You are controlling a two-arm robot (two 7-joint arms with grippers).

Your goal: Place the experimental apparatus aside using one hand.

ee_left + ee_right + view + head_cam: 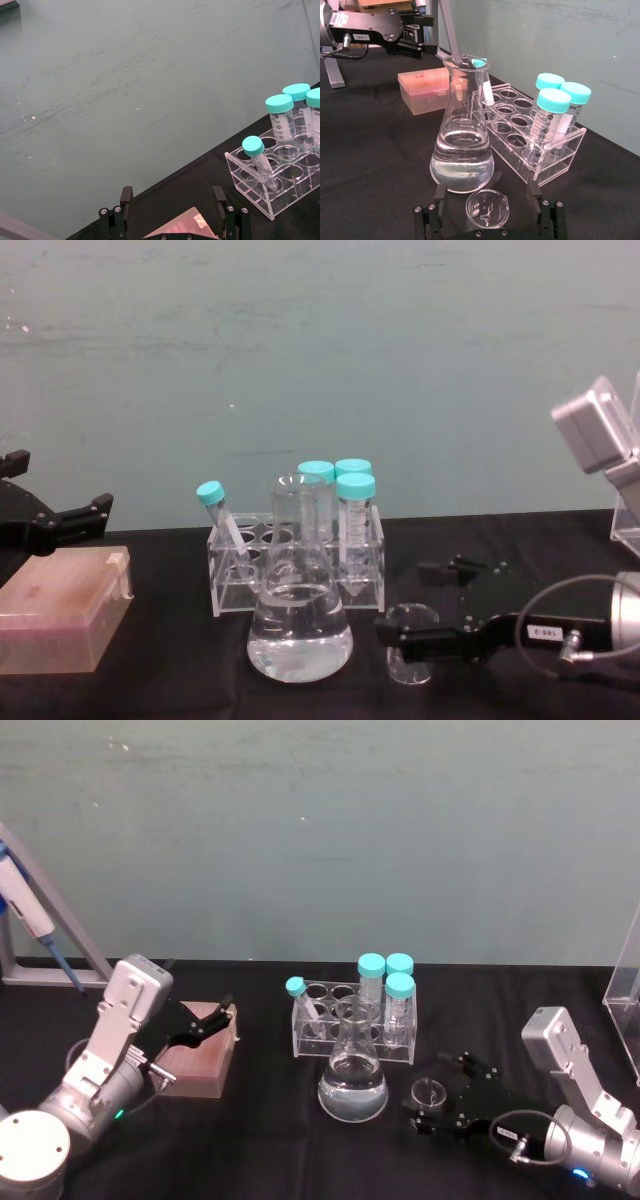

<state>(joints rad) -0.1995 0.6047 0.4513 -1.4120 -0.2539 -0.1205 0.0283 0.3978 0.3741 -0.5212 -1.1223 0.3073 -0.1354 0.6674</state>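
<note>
The right gripper (441, 1096) lay low on the black table (280, 1150), its two fingers (440, 193) spread wide with one small glass beaker (487, 210) standing between them. A gap showed on either side of the beaker, so nothing was pinched. From the head view, the beaker sat at about 3 o'clock from the single conical flask (352, 1080), just beside it. The flask stood upright and held clear liquid in its lower part.

At 12 o'clock from the flask, just behind it, stood one clear acrylic rack (315, 1025). It held four teal-capped tubes. Three were upright, clustered at the rack's right end (385, 982), and one leaned at its left end (298, 992).

Well apart, at 9 o'clock from the flask, one pinkish-brown box (195, 1065) lay on the table. The left gripper (218, 1018) hovered over its far edge with its fingers (126, 197) parted and holding nothing.

Farther out, at roughly 10 o'clock, one blue-and-white pipette (28, 915) hung on a metal stand. At 2 o'clock, a clear container (625, 975) stood at the table's right edge.
</note>
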